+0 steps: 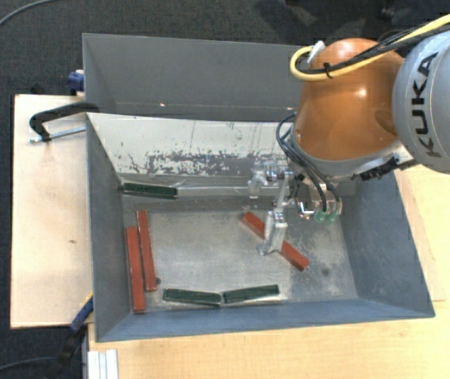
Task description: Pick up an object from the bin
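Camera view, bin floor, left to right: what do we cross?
Two red sticks side by side → dark green stick along the front → second dark green stick, end to end with it → slanted red stick under the end effector. Skipped: back-left green stick, overlapping the red pair.

Grey bin, red sticks, green sticks

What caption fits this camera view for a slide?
Gripper low over a slanted red bar right of centre in the bin; red bars and green bars lie along its walls.
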Robot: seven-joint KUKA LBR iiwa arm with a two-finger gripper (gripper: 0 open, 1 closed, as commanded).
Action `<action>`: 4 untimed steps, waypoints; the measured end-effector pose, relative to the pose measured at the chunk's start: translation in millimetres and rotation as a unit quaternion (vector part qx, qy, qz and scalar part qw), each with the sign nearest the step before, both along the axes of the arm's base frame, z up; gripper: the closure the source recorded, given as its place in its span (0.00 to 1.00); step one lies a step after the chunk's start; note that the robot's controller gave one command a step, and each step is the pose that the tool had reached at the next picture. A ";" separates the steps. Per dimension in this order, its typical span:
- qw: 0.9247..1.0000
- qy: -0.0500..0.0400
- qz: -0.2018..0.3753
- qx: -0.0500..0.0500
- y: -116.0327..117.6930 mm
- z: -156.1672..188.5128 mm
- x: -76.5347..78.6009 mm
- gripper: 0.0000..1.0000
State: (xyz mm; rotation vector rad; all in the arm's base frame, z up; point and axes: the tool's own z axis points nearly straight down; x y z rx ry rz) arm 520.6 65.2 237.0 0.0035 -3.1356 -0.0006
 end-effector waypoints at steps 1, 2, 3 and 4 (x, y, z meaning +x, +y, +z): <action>0.996 0.000 0.091 0.000 -83.6 -130.5 -11.3 0.00; 0.995 -0.007 0.102 -0.001 -128.7 -168.5 33.3 0.00; 0.995 -0.006 0.103 0.000 -125.3 -166.0 31.9 1.00; 0.994 -0.011 0.112 -0.001 -125.5 21.3 50.1 1.00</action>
